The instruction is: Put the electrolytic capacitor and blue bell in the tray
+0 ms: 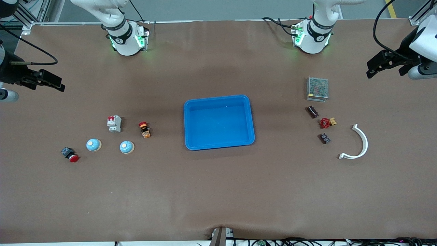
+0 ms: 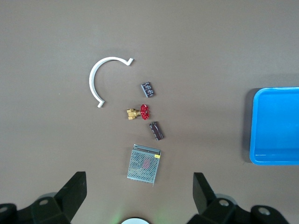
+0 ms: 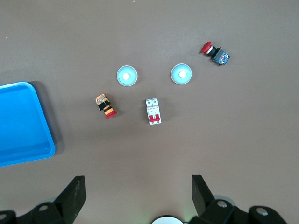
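The bright-blue tray (image 1: pixel 218 121) lies empty at the middle of the table; parts of it show as the tray (image 2: pixel 275 130) and the tray (image 3: pixel 18 121). Two blue bells (image 1: pixel 93 145) (image 1: pixel 126 147) sit toward the right arm's end, in the right wrist view as bells (image 3: pixel 127 75) (image 3: pixel 181 73). Two dark electrolytic capacitors (image 1: pixel 312 111) (image 1: pixel 324 138) lie toward the left arm's end, also seen as capacitors (image 2: pixel 148 89) (image 2: pixel 156 130). My left gripper (image 1: pixel 384 65) (image 2: pixel 138 176) hangs open, high over its end of the table. My right gripper (image 1: pixel 47 82) (image 3: pixel 138 178) hangs open over the other end. Neither holds anything.
Beside the capacitors are a red-handled brass valve (image 1: pixel 326 122), a grey mesh box (image 1: pixel 317 89) and a white curved piece (image 1: pixel 358 143). Near the bells stand a white circuit breaker (image 1: pixel 114 123), an orange-and-red switch (image 1: pixel 144 130) and a red push button (image 1: pixel 70 154).
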